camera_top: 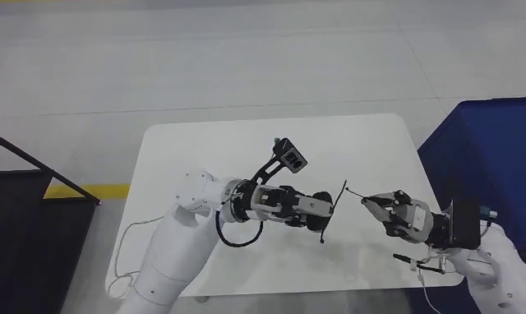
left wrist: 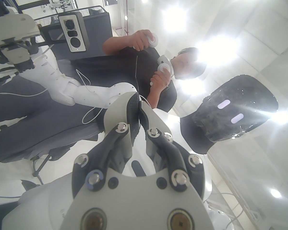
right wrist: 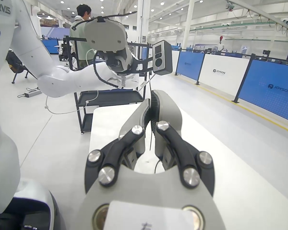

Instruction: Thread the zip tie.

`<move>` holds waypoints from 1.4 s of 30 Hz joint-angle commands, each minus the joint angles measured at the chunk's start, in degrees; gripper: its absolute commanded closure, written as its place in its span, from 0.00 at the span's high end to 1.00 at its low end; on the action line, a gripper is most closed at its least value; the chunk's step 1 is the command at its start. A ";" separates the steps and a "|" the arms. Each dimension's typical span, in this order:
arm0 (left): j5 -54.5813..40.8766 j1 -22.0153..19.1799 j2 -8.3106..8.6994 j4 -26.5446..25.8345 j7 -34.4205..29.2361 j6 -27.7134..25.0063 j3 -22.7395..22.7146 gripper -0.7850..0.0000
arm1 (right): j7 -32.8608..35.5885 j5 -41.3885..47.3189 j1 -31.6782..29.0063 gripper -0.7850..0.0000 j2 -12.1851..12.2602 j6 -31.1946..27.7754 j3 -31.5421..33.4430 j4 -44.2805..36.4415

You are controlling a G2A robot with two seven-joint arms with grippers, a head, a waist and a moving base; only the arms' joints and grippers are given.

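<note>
My left gripper (camera_top: 329,209) hangs over the middle of the white table (camera_top: 246,150), shut on a thin black zip tie (camera_top: 339,197) that sticks out from both sides of its fingers. In the left wrist view the zip tie (left wrist: 136,68) rises straight out of the closed left gripper (left wrist: 138,99). My right gripper (camera_top: 367,202) faces it from the right, a short gap away, shut on a thin black strip (right wrist: 150,84) whose tip points at the tie's upper end. I cannot tell whether strip and tie are one piece. The right wrist view shows the left gripper (right wrist: 103,34) with the tie (right wrist: 121,15) across it.
A blue-draped stand (camera_top: 485,150) borders the table's right side, close to the right arm. A dark panel (camera_top: 33,232) stands off the left edge. The right arm's black wrist camera hangs near the front right edge. Bare tabletop lies behind both grippers.
</note>
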 commanded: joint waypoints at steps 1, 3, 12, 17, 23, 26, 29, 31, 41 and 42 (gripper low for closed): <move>-0.02 -0.01 0.00 0.00 -0.02 -0.01 0.00 0.00 | -0.03 0.00 0.00 0.00 0.00 0.00 0.00 -0.01; -4.01 1.56 -0.23 0.07 2.17 1.58 0.81 0.00 | 0.05 1.69 -0.24 0.00 -0.17 0.20 -0.65 -0.89; -6.28 3.69 -0.33 1.57 3.75 1.95 3.01 0.00 | -1.33 4.14 -1.06 0.00 -0.55 0.00 0.66 -1.95; -5.57 3.97 -0.12 2.26 2.94 3.21 3.76 0.00 | -1.01 3.86 -0.79 0.00 -0.77 0.05 0.76 -1.98; -5.51 3.42 -0.08 3.78 3.17 3.92 4.50 0.00 | -1.01 3.86 -0.79 0.00 -0.77 0.05 0.76 -1.98; -5.82 2.93 -0.08 3.99 3.34 3.50 4.40 0.00 | -1.01 3.86 -0.79 0.00 -0.77 0.05 0.76 -1.98; -5.60 2.47 -0.08 4.30 3.56 3.38 4.55 0.00 | -1.01 3.86 -0.79 0.00 -0.77 0.05 0.76 -1.98; -6.10 2.19 -0.16 4.40 3.49 3.10 4.83 0.00 | -1.01 3.86 -0.79 0.00 -0.77 0.05 0.76 -1.98; -6.46 0.52 -0.41 5.83 3.46 2.88 6.08 0.00 | -1.01 3.86 -0.79 0.00 -0.77 0.05 0.76 -1.98; -6.51 0.41 -0.42 5.91 3.50 2.66 6.07 0.00 | -1.01 3.86 -0.79 0.00 -0.77 0.05 0.76 -1.98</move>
